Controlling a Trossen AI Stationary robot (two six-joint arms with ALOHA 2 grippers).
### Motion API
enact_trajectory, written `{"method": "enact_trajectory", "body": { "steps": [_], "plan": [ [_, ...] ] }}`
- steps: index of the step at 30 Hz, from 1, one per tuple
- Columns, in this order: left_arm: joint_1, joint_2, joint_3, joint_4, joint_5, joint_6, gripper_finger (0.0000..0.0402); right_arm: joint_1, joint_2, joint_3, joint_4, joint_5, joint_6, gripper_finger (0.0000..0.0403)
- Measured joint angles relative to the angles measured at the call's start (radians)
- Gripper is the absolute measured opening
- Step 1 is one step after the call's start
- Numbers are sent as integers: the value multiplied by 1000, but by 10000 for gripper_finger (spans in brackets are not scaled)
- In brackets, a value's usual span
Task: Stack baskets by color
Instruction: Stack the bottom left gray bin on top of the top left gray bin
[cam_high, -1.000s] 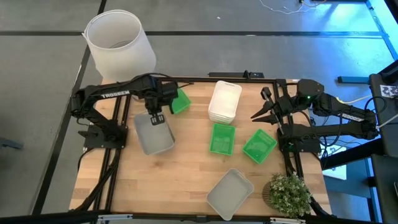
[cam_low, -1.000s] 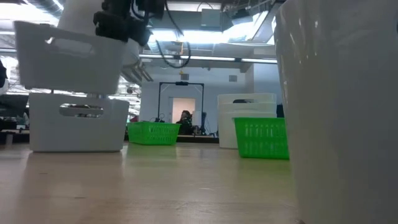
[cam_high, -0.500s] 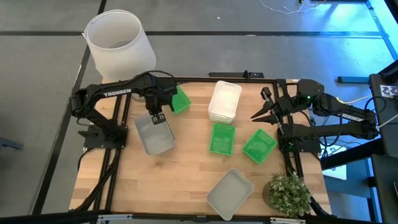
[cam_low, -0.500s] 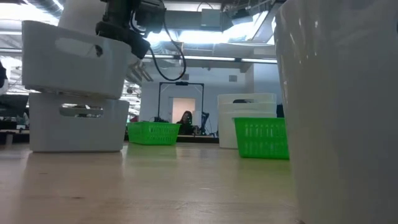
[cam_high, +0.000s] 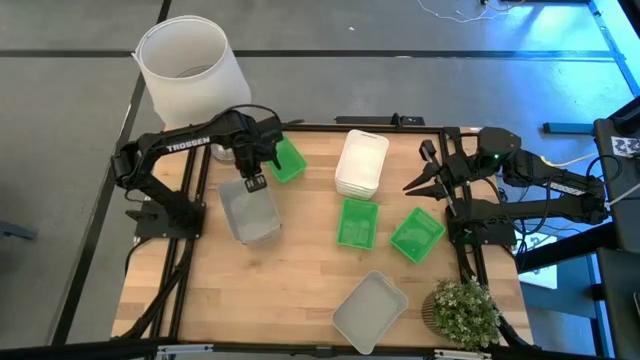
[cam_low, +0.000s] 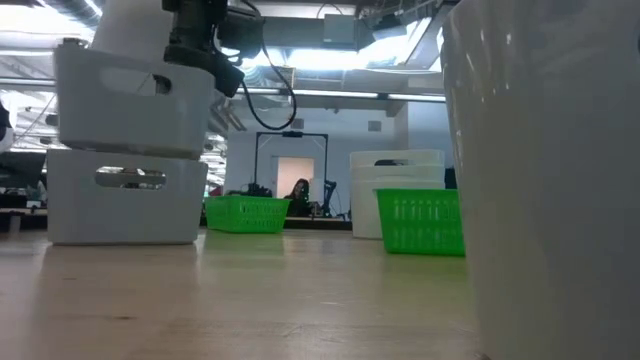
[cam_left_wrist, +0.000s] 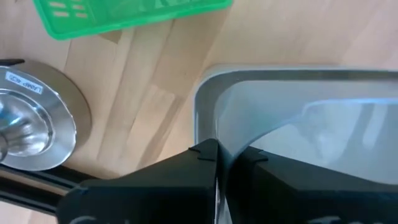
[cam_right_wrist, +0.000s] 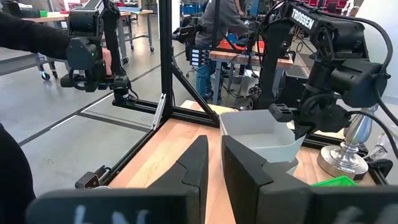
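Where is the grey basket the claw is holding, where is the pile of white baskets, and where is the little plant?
Held grey basket (cam_high: 250, 212): high view, on its floor, below the left claw.
White baskets pile (cam_high: 361, 163): high view, middle of the top basket.
Little plant (cam_high: 463, 311): high view, on its leaves, at the table's near right corner.

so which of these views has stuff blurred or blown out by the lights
Low view: a big white shape close to the lens fills the right side, soft and out of focus, and the ceiling lights glare white. Left wrist view: the grey basket held by the left gripper is blurry. High view: evenly lit, with a blue cast on the floor at top right.
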Motion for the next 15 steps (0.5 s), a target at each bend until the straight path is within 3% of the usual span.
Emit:
{"method": "enact_trajectory", "body": {
  "steps": [15],
  "plan": [
    [0,0,0,7,-35,22,5,0,0,0,0,0,-1,48]
  ]
}}
